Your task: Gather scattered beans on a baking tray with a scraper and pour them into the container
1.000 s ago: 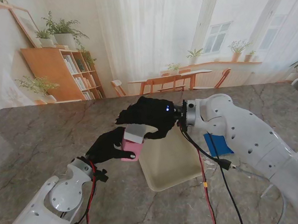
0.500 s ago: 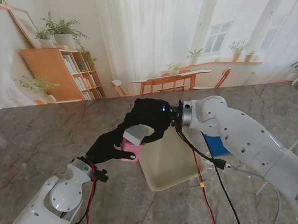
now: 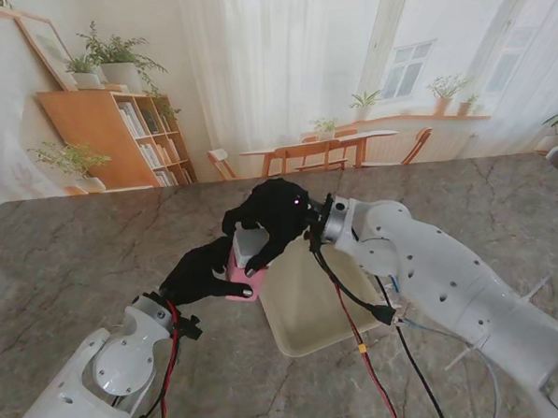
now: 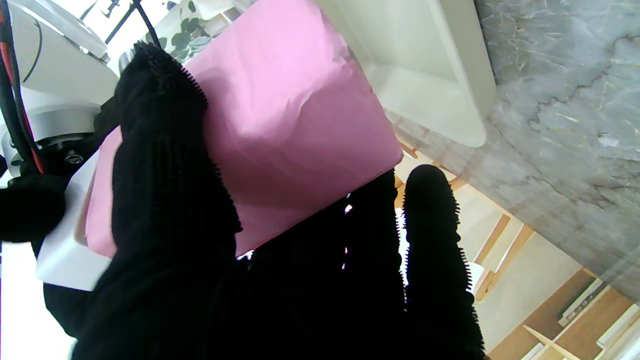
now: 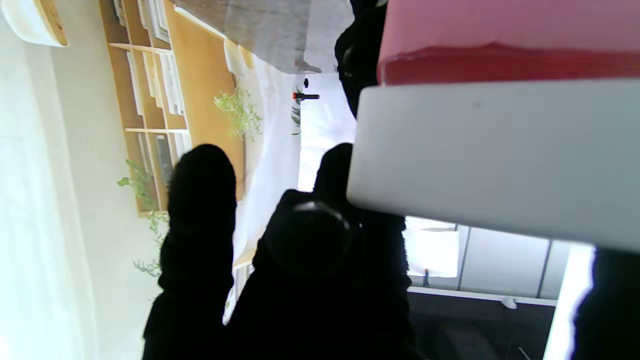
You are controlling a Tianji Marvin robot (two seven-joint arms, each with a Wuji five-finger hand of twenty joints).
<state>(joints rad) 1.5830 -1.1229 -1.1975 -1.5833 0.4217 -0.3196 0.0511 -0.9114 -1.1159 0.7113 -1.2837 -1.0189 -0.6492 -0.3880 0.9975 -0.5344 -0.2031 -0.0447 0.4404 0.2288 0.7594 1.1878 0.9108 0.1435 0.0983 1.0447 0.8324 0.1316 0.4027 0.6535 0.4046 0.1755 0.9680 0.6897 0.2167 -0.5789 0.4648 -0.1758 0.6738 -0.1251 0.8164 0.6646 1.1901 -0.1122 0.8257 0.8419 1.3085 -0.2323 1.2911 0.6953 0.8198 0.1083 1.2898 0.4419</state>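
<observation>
My left hand (image 3: pixel 205 272) is wrapped around the one pink container (image 3: pixel 246 278), thumb on one face and the other fingers under it, holding it just beside the left edge of the cream baking tray (image 3: pixel 314 305). My right hand (image 3: pixel 272 217) reaches across from the right and holds the white lid on the container's top; in the right wrist view its flat white face (image 5: pixel 495 155) sits right against the pink rim (image 5: pixel 505 40). My right hand and forearm cover the far corner of the tray, and a black cable and a red one hang from that arm across the tray's right side. I count one tray and one container; I cannot make out any beans on the tray or in the container. The grey marble table (image 3: pixel 94 256) carries everything, and behind it stand a wooden bookshelf (image 3: pixel 116 133) and some potted plants.
</observation>
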